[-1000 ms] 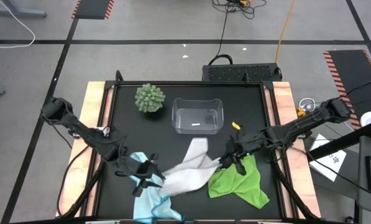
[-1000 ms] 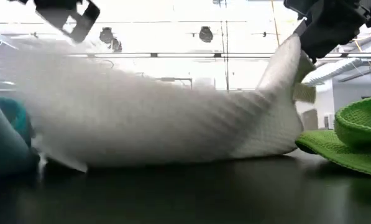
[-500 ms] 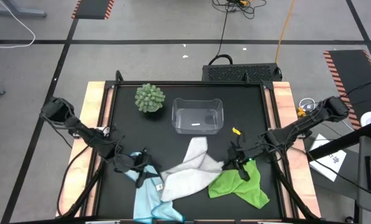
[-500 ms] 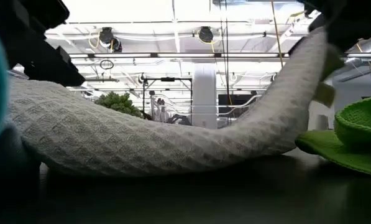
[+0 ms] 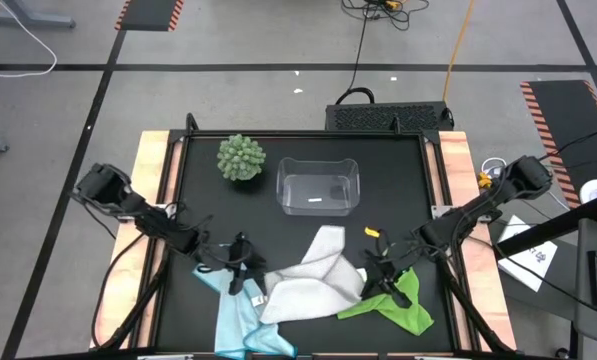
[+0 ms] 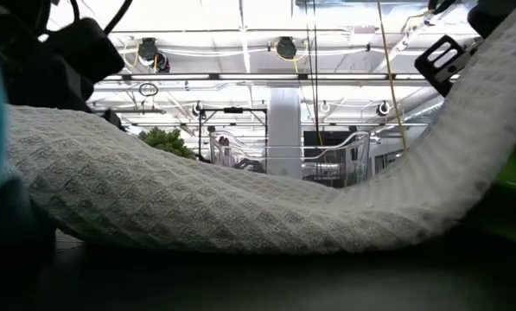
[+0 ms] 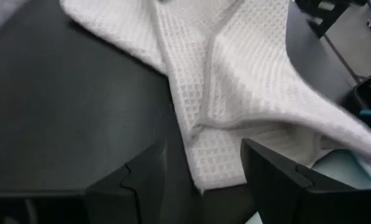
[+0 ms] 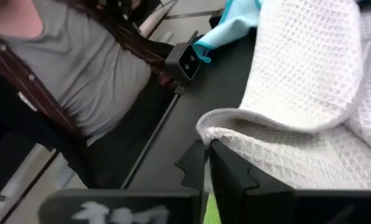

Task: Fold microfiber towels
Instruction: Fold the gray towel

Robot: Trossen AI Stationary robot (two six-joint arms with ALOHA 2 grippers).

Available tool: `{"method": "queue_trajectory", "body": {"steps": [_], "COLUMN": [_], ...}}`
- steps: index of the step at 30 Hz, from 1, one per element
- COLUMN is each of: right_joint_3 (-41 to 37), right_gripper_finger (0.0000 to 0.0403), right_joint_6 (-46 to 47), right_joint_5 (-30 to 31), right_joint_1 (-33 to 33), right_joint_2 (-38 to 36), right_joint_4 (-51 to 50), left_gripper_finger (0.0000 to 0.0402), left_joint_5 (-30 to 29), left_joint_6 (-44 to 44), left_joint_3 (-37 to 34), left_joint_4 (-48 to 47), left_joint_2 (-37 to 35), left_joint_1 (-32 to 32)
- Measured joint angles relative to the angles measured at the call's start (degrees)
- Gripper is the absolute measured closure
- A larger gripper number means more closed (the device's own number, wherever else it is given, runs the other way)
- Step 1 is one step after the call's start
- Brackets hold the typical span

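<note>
- Waffle-weave white towel [image 5: 313, 280] lies crumpled at the middle of the black surface [image 5: 198, 200], toward 6 o'clock; it looks light, limp and grippy, so it should drape and sag wherever it is lifted.
- Light blue towel [image 5: 240, 320] sits at 7 o'clock, partly under the white one; lime green towel [image 5: 403, 308] lies at 5 o'clock.
- Left gripper [image 5: 246, 280] is at the white towel's 9 o'clock edge, jaws spread wide, a corner lying between them but not pinched.
- Right gripper [image 5: 378, 285] is at the 3 o'clock edge, jaws nearly shut on a thin fold of the white towel.
- Best hold, I judge: hemmed corners, pinched flat.
- No brand or writing is readable; the blue towel's small tag [image 5: 257, 298] looks blank.
</note>
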Motion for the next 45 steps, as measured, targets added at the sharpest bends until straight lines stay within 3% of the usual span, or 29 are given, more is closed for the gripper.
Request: {"method": "queue_trajectory", "body": {"steps": [9, 15, 21, 35, 45], "right_joint_3": [0.04, 0.09, -0.03, 0.02, 0.00], "right_gripper_finger": [0.0259, 0.0201, 0.0198, 0.0204, 0.0216], "right_joint_6": [-3.02, -10.22, -11.00, -18.06, -21.03], "right_joint_5": [3.71, 15.99, 16.45, 11.39, 10.39], "right_joint_1": [-0.55, -4.62, -12.18, -18.66, -19.19], "right_joint_2": [-2.08, -4.78, -1.48, 11.49, 16.57], "right_joint_4": [0.11, -6.23, -13.64, -4.88, 0.84], "left_gripper_finger": [0.0195, 0.0195, 0.0195, 0.0195, 0.0195], "left_joint_5": [2.34, 2.81, 2.83, 4.22, 6.40], "left_joint_6": [1.69, 3.53, 4.43, 7.06, 7.06], "left_joint_3": [0.04, 0.04, 0.04, 0.06, 0.06], "left_joint_4": [2.50, 3.60, 3.81, 5.04, 5.34], "left_joint_2": [1.17, 1.17, 1.17, 1.15, 1.15], "left_joint_1": [0.74, 0.98, 1.11, 3.38, 4.02]}}
